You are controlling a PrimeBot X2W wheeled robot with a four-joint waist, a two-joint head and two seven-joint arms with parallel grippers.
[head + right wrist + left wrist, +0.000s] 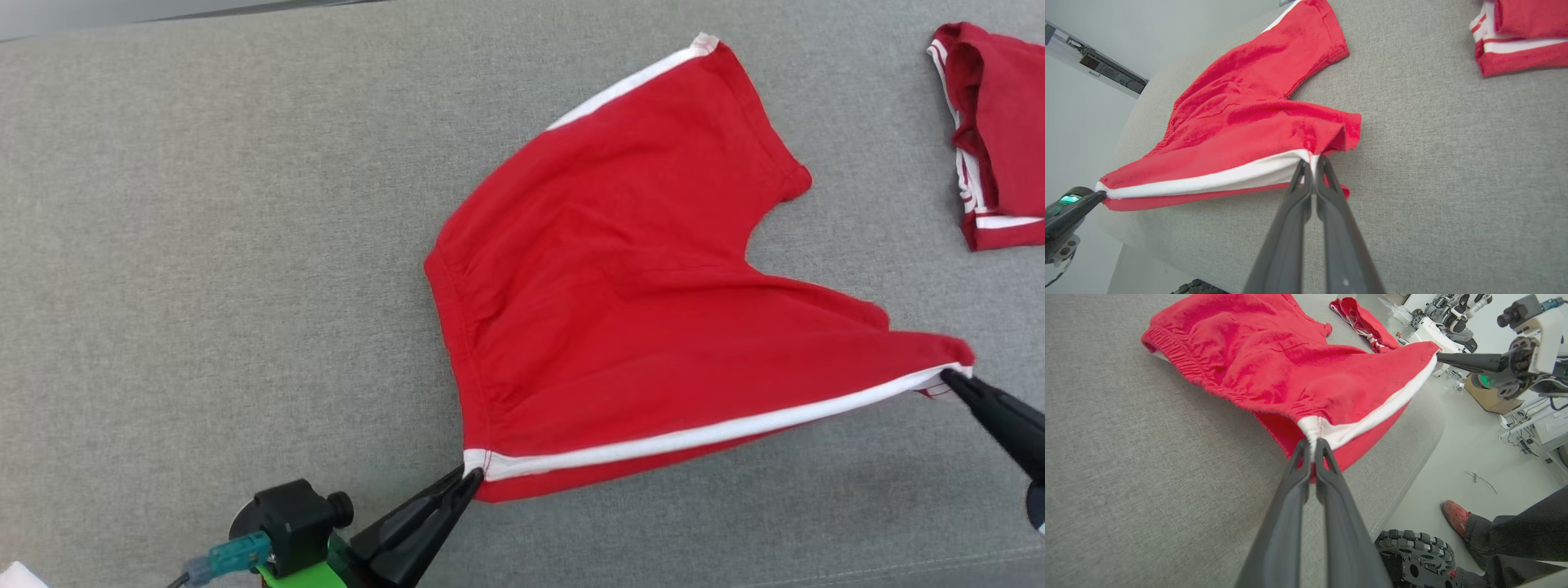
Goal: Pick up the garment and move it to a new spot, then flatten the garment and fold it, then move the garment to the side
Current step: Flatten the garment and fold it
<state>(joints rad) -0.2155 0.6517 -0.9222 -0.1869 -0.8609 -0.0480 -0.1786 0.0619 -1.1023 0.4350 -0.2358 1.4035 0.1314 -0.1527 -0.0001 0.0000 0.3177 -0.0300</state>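
The garment [620, 269] is a pair of red shorts with white side stripes, spread on the grey padded table [204, 245]. Its near side edge is lifted and pulled taut between both grippers. My left gripper [472, 475] is shut on the garment's waistband corner at the white stripe, also seen close up as my left gripper [1311, 444] pinching the garment [1274, 363]. My right gripper [949, 377] is shut on the leg-hem corner of the same stripe; the right wrist view shows my right gripper [1310, 162] pinching the garment [1249, 118].
A second red garment [996, 131] lies folded at the table's far right, also seen as the folded garment [1519, 36]. Beyond the table's near edge are a person's shoe [1455, 514] and trouser leg, the robot's wheel [1412, 555], and lab equipment [1445, 322].
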